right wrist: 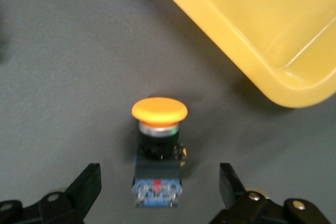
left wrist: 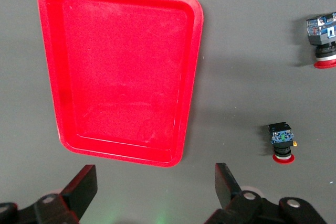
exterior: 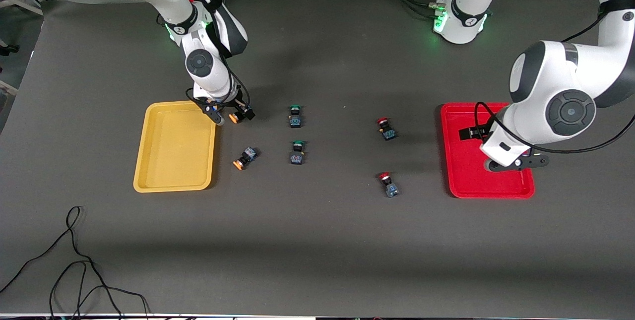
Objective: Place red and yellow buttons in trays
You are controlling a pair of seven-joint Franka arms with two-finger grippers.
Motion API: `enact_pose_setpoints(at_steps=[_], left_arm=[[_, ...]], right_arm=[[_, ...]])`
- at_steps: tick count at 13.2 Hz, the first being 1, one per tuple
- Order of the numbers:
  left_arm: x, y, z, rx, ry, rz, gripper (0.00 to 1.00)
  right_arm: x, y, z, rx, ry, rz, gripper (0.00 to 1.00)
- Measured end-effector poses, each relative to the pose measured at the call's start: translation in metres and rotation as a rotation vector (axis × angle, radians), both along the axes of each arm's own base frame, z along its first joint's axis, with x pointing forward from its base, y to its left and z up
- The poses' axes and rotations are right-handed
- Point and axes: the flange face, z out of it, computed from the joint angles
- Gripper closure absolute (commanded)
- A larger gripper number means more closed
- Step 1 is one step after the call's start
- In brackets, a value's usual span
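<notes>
My right gripper (exterior: 231,115) is open and low at the table, beside the yellow tray's (exterior: 174,147) corner farthest from the front camera. Its fingers straddle a yellow-capped button (exterior: 237,117) lying on its side without touching it; the wrist view shows the button (right wrist: 159,150) between the fingers and the tray rim (right wrist: 262,51) close by. A second yellow button (exterior: 244,158) lies nearer the front camera. Two red buttons (exterior: 386,129) (exterior: 389,184) lie between the middle and the red tray (exterior: 466,161). My left gripper (exterior: 516,162) is open and empty, up above the red tray (left wrist: 121,72); both red buttons (left wrist: 282,142) (left wrist: 323,34) show in its wrist view.
Two green-capped buttons (exterior: 295,115) (exterior: 297,152) sit mid-table. Both trays hold nothing. A black cable (exterior: 74,260) lies on the table near the front edge at the right arm's end.
</notes>
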Motion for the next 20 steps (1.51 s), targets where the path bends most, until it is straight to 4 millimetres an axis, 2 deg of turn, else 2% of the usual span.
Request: enact_pose_setpoints(at_steps=[1,2,5,6,8,11,12,13,14,16,17,18,20], left_arm=[[0.0,0.002,0.001,0.001,-0.003,0.006,0.0],[0.0,0.003,0.002,0.002,-0.004,0.011,0.0],[0.0,0.004,0.002,0.002,-0.003,0.016,0.0],[-0.001,0.001,-0.003,0.002,0.005,0.012,0.0],[-0.002,-0.02,-0.021,0.01,0.021,0.008,0.0],[-0.008,-0.073,-0.064,0.033,0.041,0.026,0.0],[-0.012,-0.094,-0.077,0.024,0.048,0.045,0.0],[-0.018,-0.117,-0.089,0.015,0.05,0.061,0.0],[-0.025,-0.142,-0.1,0.015,0.045,0.074,0.0],[-0.042,-0.192,-0.123,0.023,0.021,0.1,0.0],[-0.051,-0.214,-0.135,0.021,0.01,0.109,0.0],[-0.058,-0.23,-0.148,0.017,0.005,0.113,0.0],[-0.071,-0.243,-0.176,0.013,-0.01,0.112,0.0]], right_arm=[[0.0,-0.001,-0.006,-0.005,-0.004,-0.002,0.03],[0.0,-0.002,-0.01,-0.008,-0.006,-0.005,0.13],[0.001,-0.003,-0.013,-0.011,-0.005,-0.01,0.69],[0.001,-0.002,-0.013,-0.01,-0.006,-0.01,0.82],[0.003,-0.001,-0.011,-0.008,-0.01,-0.01,0.96],[0.006,-0.003,-0.006,-0.012,0.021,-0.02,0.99],[0.013,-0.008,0.004,-0.01,0.045,-0.033,0.99],[0.026,-0.018,0.022,-0.003,0.08,-0.054,0.98],[0.044,-0.033,0.048,0.015,0.118,-0.077,0.98],[0.079,-0.073,0.109,0.083,0.164,-0.1,0.98],[0.09,-0.099,0.131,0.119,0.159,-0.096,0.97],[0.095,-0.126,0.141,0.142,0.149,-0.087,0.97],[0.098,-0.186,0.131,0.164,0.148,-0.059,0.97]])
